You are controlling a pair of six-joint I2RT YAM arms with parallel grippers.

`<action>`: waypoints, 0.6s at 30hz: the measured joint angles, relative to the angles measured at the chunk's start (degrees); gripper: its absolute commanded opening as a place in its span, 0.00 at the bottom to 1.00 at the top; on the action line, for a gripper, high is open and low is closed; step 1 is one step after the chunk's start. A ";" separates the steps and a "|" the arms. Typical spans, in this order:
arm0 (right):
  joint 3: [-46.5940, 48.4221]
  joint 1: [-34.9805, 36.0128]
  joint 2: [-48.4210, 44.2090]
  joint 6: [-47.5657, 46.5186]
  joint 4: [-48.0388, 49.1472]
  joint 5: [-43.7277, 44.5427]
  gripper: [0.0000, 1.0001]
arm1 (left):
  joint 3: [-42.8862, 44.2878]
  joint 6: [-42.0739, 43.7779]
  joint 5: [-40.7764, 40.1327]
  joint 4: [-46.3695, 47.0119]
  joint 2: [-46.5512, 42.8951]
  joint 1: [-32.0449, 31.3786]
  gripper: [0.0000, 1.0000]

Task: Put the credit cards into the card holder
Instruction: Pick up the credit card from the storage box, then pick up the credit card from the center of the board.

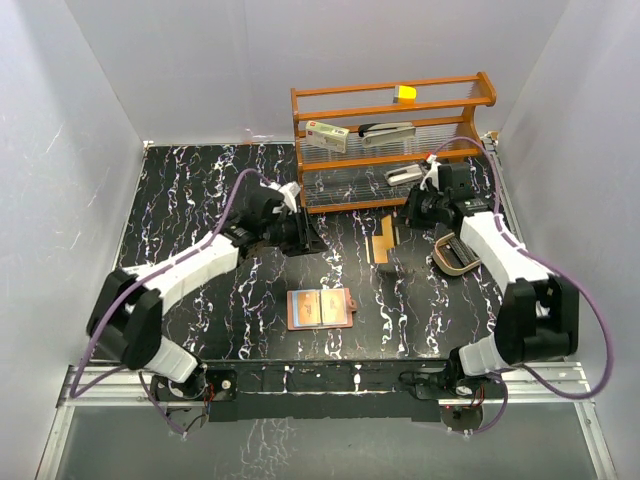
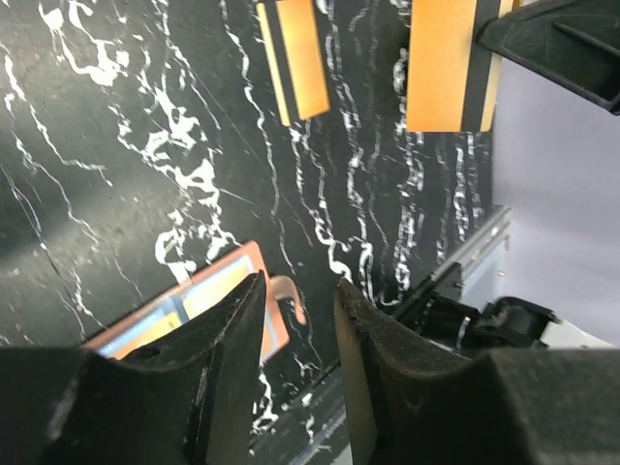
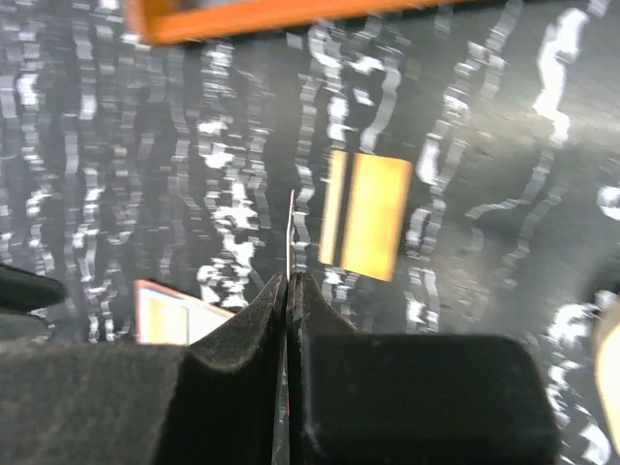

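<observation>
The card holder (image 1: 320,308) lies open and flat near the table's front middle, with cards showing in its panels; it also shows in the left wrist view (image 2: 208,291) and the right wrist view (image 3: 165,310). My right gripper (image 3: 289,278) is shut on a thin credit card (image 3: 292,228) seen edge-on, raised above the table. An orange credit card with a black stripe (image 3: 373,215) lies flat just beyond it. In the left wrist view the held card (image 2: 441,63) hangs from the right fingers beside the flat one (image 2: 295,58). My left gripper (image 2: 298,283) is open with nothing between its fingers, above bare table behind the holder.
A wooden rack (image 1: 390,140) with small items stands at the back. A tan oval tray (image 1: 458,255) sits beside the right arm. White walls close in three sides, and a metal rail (image 1: 330,380) runs along the front edge.
</observation>
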 measured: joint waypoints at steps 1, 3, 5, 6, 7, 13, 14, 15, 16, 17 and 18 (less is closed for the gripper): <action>0.98 -1.95 2.49 -1.66 -2.51 0.79 0.00 | 1.95 0.90 -0.57 -0.85 2.75 0.00 0.36; 2.56 -3.91 5.86 -3.96 -5.66 1.62 0.00 | 4.81 2.12 -1.20 -2.08 6.88 0.00 0.37; 3.74 -5.27 8.94 -5.84 -7.98 2.45 0.00 | 7.80 2.97 -1.38 -2.51 11.08 0.00 0.39; 3.98 -5.70 10.08 -6.69 -8.79 2.84 0.00 | 8.98 3.28 -1.40 -2.29 12.94 0.00 0.41; 3.98 -6.12 11.10 -7.37 -9.38 3.21 0.00 | 9.77 3.48 -1.38 -1.92 14.58 0.00 0.43; 5.25 -7.19 18.16 -10.32 -11.76 5.07 0.00 | 12.20 3.19 0.44 1.92 23.87 0.00 0.46; 5.42 -7.23 19.47 -10.62 -11.89 5.31 0.00 | 12.50 2.97 1.03 2.73 25.35 -0.02 0.47; 5.70 -7.23 20.68 -10.91 -11.89 5.22 0.00 | 12.87 2.75 1.49 3.39 26.84 -0.07 0.47; 6.25 -7.26 21.99 -11.19 -11.93 5.01 0.00 | 13.22 2.67 1.90 3.80 28.17 -0.15 0.47; 6.88 -7.28 23.23 -11.41 -11.96 4.66 0.00 | 13.70 2.58 2.23 4.17 29.49 -0.26 0.47; 7.56 -7.30 24.37 -11.65 -11.98 4.09 0.00 | 14.03 2.54 2.49 4.59 30.62 -0.33 0.47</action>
